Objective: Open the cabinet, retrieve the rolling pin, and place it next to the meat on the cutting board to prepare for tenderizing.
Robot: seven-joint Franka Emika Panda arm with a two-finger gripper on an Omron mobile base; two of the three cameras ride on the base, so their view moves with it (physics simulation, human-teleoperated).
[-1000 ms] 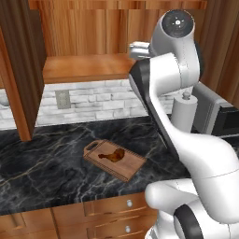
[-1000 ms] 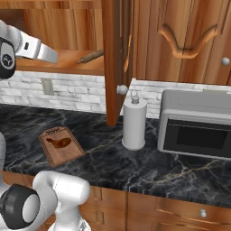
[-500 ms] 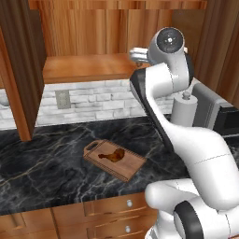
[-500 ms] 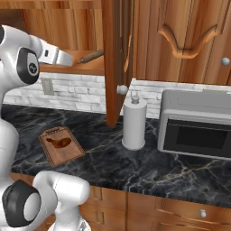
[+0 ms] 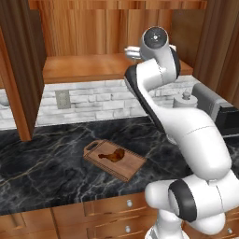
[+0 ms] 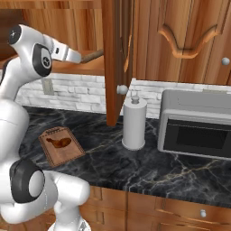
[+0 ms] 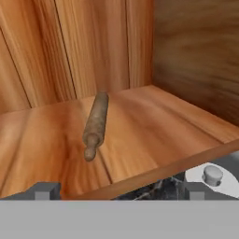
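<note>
While standing open above the dark marble counter point(image 5: 42, 172), with doors swung wide: the cabinet point(image 5: 107, 42) of reddish-brown wood, shelf exposed. Lying flat on that shelf, well back from its front edge and angled toward the far wall: the rolling pin point(image 7: 95, 124), one knobbed handle pointing nearest the camera in the hand view, one end also peeking past the open door in the right base view. Raised to shelf height, just short of the shelf's front edge: the gripper point(image 7: 119, 191), released, fingertips point(image 7: 44, 191) spread wide with nothing between them, apart from the pin. Down on the counter, below the cabinet and near its front edge: the cutting board point(image 5: 133, 168), handle end to the left in the left base view. Resting on the board, toward its handle half: the meat point(image 5: 113, 155), a small glossy brown drumstick. Farther right on the counter: a white paper towel roll point(image 6: 134, 122) upright, beside a grey microwave point(image 6: 196, 124).
</note>
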